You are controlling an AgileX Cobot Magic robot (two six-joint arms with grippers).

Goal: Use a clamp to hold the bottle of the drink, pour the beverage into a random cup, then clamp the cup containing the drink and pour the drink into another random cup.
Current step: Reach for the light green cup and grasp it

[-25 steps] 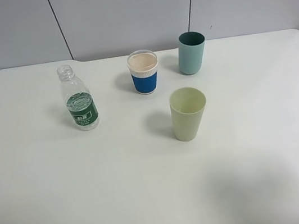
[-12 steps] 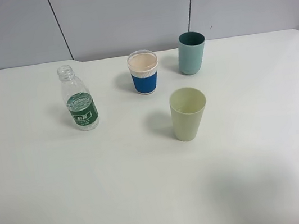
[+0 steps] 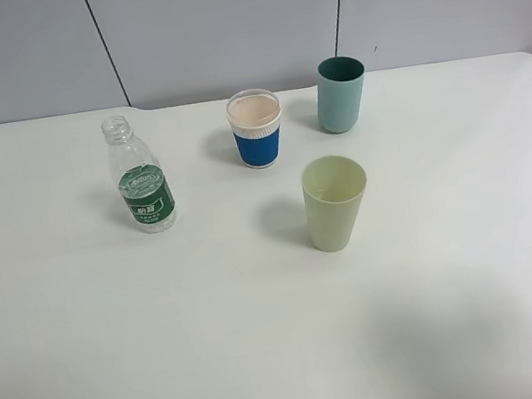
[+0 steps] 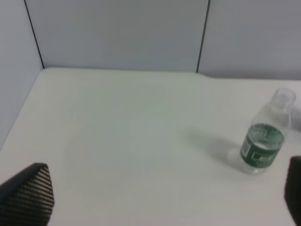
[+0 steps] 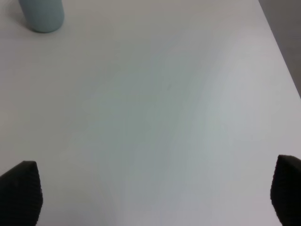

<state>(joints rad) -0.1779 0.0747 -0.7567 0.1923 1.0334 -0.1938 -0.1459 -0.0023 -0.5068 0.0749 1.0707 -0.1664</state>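
Bottle point(image 3: 142, 184) and green cup point(image 3: 337, 203) stand well inside table point(image 3: 120, 364) edges

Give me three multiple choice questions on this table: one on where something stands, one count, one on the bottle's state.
1. Of the bottle, blue-sleeved cup, teal cup and pale green cup, which stands nearest the table's front edge? A bottle B teal cup C pale green cup
2. How many cups? A two B three C four
3. The bottle is: A capped B lying down C upright, uncapped
Answers: 1 C, lowest in the high view. 2 B, three cups show. 3 C, open neck points up.
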